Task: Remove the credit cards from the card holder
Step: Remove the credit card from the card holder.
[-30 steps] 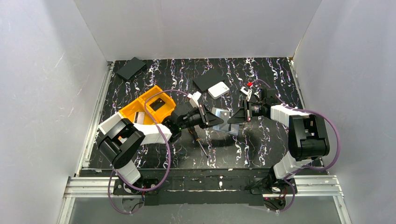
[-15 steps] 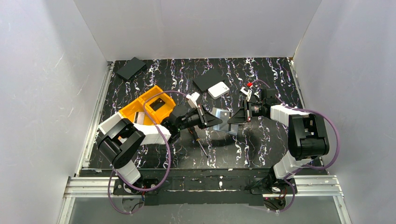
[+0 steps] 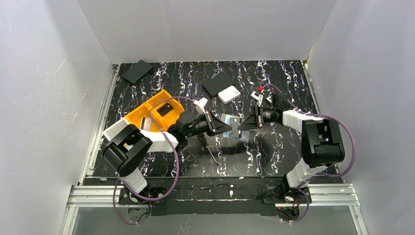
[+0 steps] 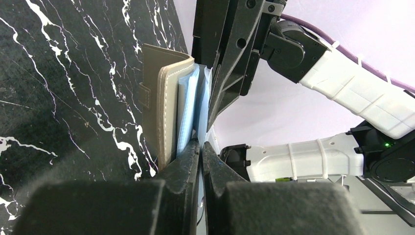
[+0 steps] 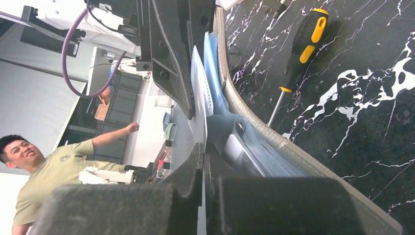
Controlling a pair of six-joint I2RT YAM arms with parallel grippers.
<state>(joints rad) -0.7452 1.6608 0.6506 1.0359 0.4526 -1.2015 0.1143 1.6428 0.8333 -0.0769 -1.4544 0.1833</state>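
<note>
Clamping the taupe folding card holder point(image 4: 166, 107), seemingly, with my left claw point(image 4: 200, 147); my right claw point(image 5: 201, 147) pinches a thin pale card point(image 5: 199, 98). Next: pull apart.

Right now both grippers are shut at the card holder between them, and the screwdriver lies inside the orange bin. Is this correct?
Not fully. The screwdriver is not inside the orange bin; it lies on the table near the card holder, as the right wrist view shows. The rest holds: the left gripper and the right gripper are both shut at the card holder.
</note>
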